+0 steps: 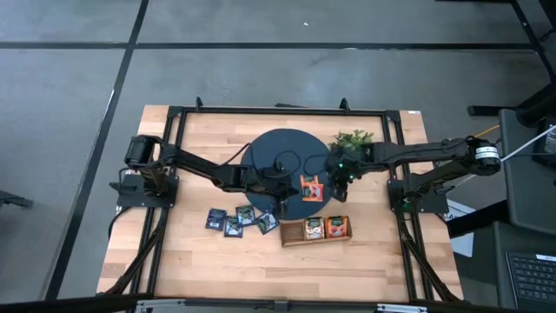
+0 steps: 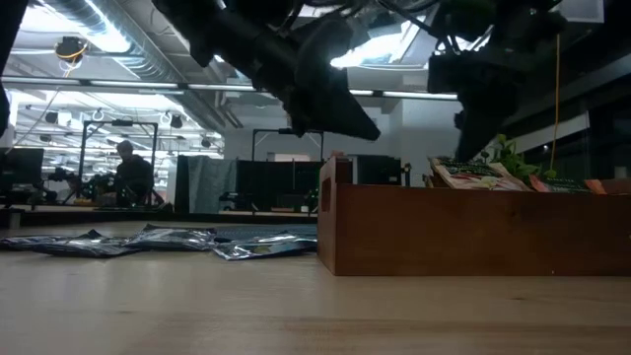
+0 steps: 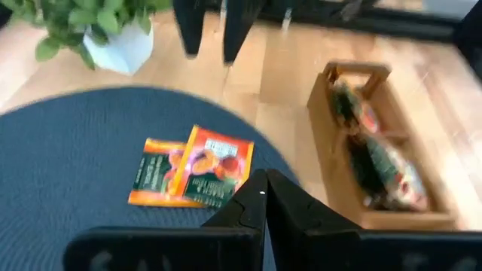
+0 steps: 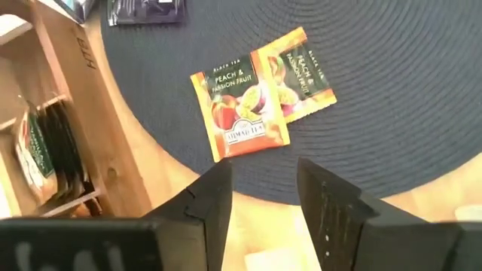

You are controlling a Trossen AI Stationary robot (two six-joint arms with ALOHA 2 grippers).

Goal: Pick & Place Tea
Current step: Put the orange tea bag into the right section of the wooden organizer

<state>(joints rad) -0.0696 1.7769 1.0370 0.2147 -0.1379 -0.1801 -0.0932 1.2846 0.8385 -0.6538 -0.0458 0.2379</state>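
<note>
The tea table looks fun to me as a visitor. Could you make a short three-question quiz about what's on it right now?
1. True or false: the two orange sachets lie on the round dark mat, one overlapping the other.
2. Which gripper is open? A) left gripper B) right gripper
3. Fill in: the dark sachets lie beside the wooden ____.

Key:
1. True.
2. B; the left gripper's fingers are shut and hold nothing.
3. Tray; it already holds several sachets.
</note>
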